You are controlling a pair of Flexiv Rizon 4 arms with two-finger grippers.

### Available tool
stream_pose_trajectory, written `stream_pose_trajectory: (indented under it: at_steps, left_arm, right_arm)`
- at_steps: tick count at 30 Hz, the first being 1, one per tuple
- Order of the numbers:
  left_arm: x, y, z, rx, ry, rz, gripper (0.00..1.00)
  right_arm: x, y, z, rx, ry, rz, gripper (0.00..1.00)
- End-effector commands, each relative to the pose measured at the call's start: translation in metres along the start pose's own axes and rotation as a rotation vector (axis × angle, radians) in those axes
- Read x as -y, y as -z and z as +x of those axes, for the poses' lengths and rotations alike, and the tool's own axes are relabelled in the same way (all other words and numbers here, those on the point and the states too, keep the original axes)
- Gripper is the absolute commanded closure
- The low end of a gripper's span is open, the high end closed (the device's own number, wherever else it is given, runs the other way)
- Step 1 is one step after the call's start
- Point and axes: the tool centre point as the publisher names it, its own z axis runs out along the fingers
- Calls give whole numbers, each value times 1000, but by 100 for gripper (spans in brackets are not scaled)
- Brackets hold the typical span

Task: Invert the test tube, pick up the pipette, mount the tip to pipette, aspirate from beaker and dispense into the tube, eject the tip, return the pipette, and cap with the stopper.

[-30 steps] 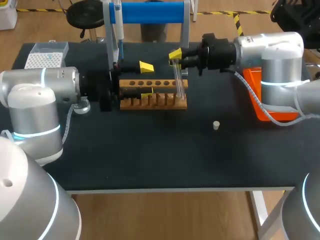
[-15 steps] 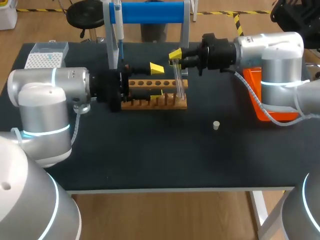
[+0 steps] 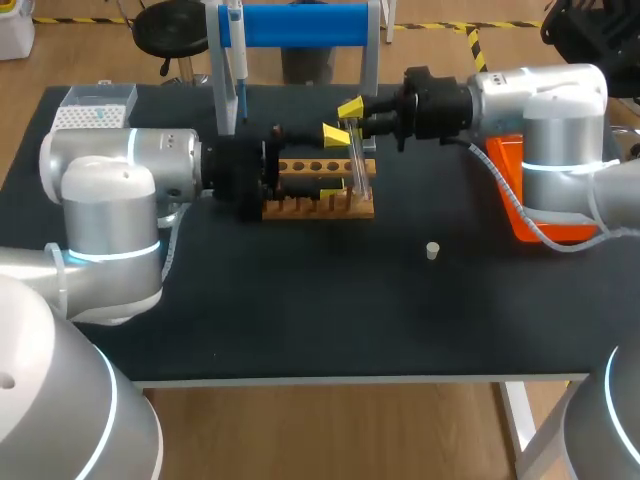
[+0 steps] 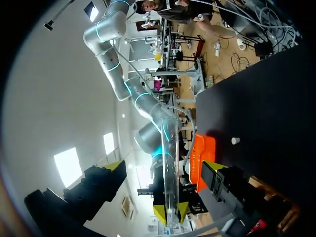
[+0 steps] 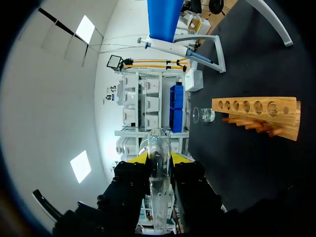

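Gripping the test tube (image 3: 357, 165) near its top, right hand (image 3: 351, 117) holds it roughly level at the wooden rack's (image 3: 330, 208) end, toward the worktop's (image 3: 300, 300) back. Left hand (image 3: 330, 158), fingers spread w/ nothing between them, sits just beside the tube, prob. set for a handover so it can be inverted.

Orange bin (image 3: 501, 165) near black table's (image 3: 300, 300) right edge, wooden rack (image 3: 345, 206) mid-table, blue-topped stand (image 3: 300, 25) behind.
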Motion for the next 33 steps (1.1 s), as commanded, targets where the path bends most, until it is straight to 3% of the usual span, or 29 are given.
stream_pose_trajectory:
  at_steps: [1, 16, 24, 27, 33]
  left_arm:
    - [-7, -9, 2, 4, 2, 2, 2]
    - [-9, -23, 0, 19, 2, 17, 7]
    - [-5, -28, 0, 19, -1, 27, 18]
    - [-5, -28, 0, 18, -1, 30, 28]
    - [-4, -29, 0, 18, 2, 34, 33]
  right_arm:
    - [0, 0, 1, 2, 0, 0, 100]
    - [0, 0, 1, 2, 0, 0, 100]
    - [0, 0, 1, 2, 0, 0, 100]
    - [0, 0, 1, 2, 0, 0, 100]
    - [0, 0, 1, 2, 0, 0, 100]
